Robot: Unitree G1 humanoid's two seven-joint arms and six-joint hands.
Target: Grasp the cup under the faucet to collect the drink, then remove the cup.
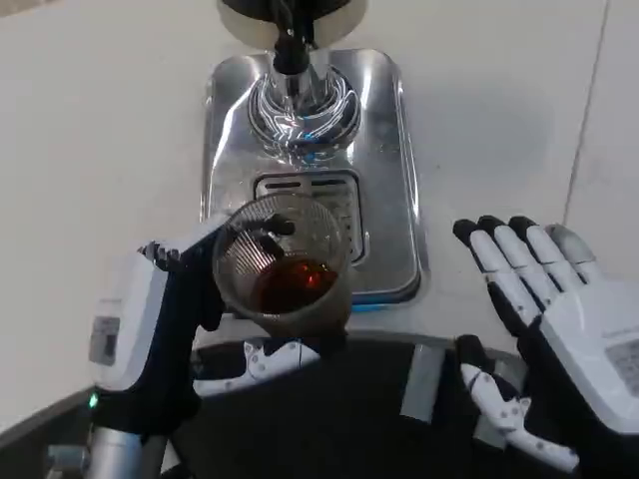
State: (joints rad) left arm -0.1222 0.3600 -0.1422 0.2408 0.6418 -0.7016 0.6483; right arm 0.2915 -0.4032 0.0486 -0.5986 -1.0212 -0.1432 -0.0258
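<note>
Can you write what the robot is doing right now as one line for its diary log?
left robot hand: holds cup | cup: brown drink inside, above drip tray | right robot hand: open, empty

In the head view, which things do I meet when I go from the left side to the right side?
Left hand → cup with brown drink → right hand.

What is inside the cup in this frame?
The clear cup, held by the left hand, contains dark reddish-brown drink filling the lower part. The cup's base is hidden by the liquid.
</note>
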